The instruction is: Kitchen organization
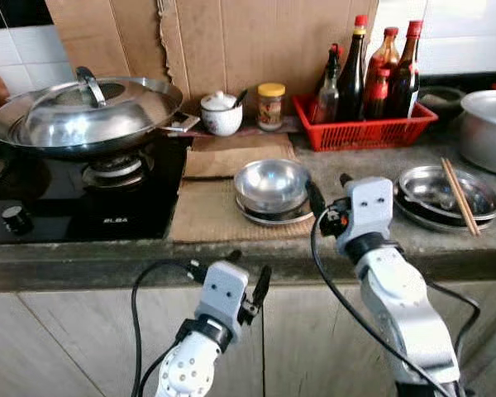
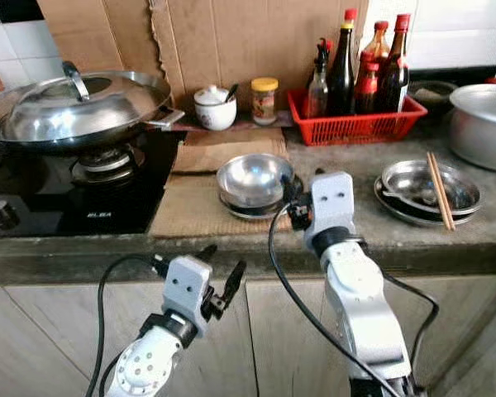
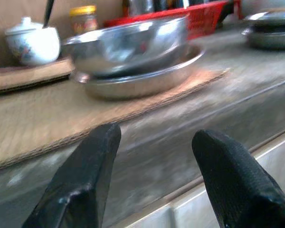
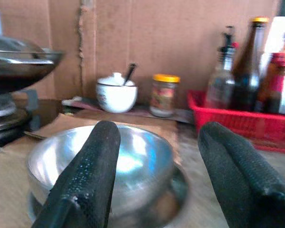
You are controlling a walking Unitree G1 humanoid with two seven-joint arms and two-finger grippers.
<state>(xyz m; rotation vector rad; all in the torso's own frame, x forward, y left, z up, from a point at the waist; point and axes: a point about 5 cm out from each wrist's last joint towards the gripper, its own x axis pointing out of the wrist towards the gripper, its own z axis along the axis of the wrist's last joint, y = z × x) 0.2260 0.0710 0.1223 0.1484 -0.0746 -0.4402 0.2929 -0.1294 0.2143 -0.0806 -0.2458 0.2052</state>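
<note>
A steel bowl (image 1: 272, 184) sits in a shallow steel plate (image 1: 274, 217) on a sheet of cardboard (image 1: 215, 211) laid over the counter (image 1: 331, 248), just right of the stove (image 1: 74, 207). The right gripper (image 1: 328, 192) hangs over the counter edge just beside the bowl's right rim, its fingers (image 4: 88, 180) spread wide and holding nothing; in the right wrist view the bowl lies to the left, mostly behind the left finger. The left gripper (image 1: 246, 273) is lower, in front of the counter's edge and about level with its top, fingers (image 3: 80, 185) likewise parted and empty, pointing toward the bowl and plate.

To the right on the bare counter rests a second steel dish (image 1: 448, 197) with chopsticks (image 1: 460, 197) laid across it; something dark lies inside, too blurred to identify. Beyond that, at the far right, stands a large pot (image 1: 486, 128).

Behind the bowl, against a cardboard backing (image 1: 256, 41), are a white lidded cup (image 1: 221, 113) with a spoon handle sticking out, a jar (image 1: 271, 106) with a yellow lid, and a red basket (image 1: 364, 131) holding several sauce bottles (image 1: 372, 74).

On the stove's burner sits a wok (image 1: 83, 124) covered by a steel lid (image 1: 87, 103) with a handle on top. A knob (image 1: 16, 219) shows at the stove's front left.
</note>
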